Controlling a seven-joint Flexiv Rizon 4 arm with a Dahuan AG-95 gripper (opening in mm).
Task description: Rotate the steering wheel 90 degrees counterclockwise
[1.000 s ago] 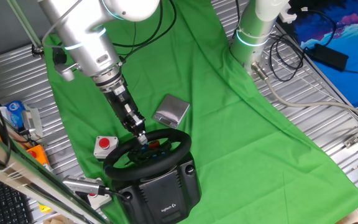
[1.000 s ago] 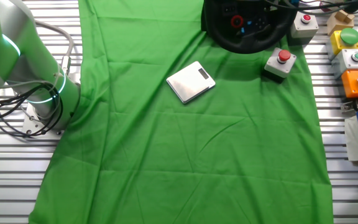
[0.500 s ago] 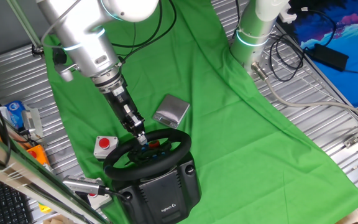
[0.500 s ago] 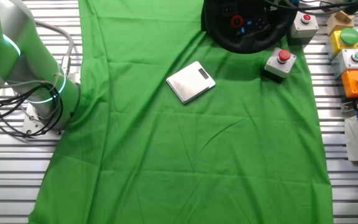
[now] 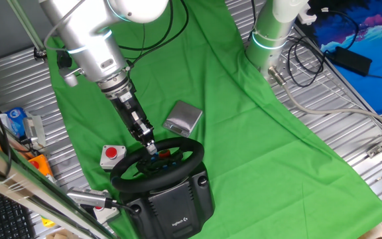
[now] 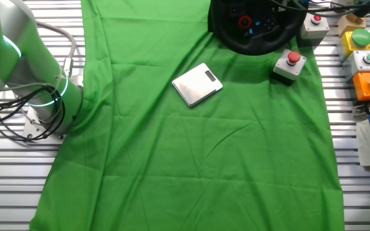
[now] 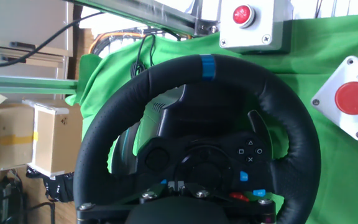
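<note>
1. The gripper (image 5: pixel 152 150) sits at the far top of the steering wheel (image 5: pixel 156 162), its tip down against the rim or hub. The fingers are closed; whether they are clamped on the wheel I cannot tell: they are too small in the one fixed view, and the hand view shows mostly the wheel (no fingertips).
2. The steering wheel stands on its black logo-marked base (image 5: pixel 178 206) at the near end of the green cloth (image 5: pixel 244 133), just beside a red push-button box (image 5: pixel 112 155).
3. Progress, as I judge it: contact looks made or close, but the turn seems undone, and the whole quarter-turn counterclockwise remains.
4. The hand view shows the blue centre stripe (image 7: pixel 208 67) on the rim and the hub buttons (image 7: pixel 248 151).
5. The other fixed view shows only part of the wheel (image 6: pixel 252 29), but also the grey metal box (image 6: pixel 197 84) and the arm's base (image 6: pixel 24 70), not the gripper.
</note>
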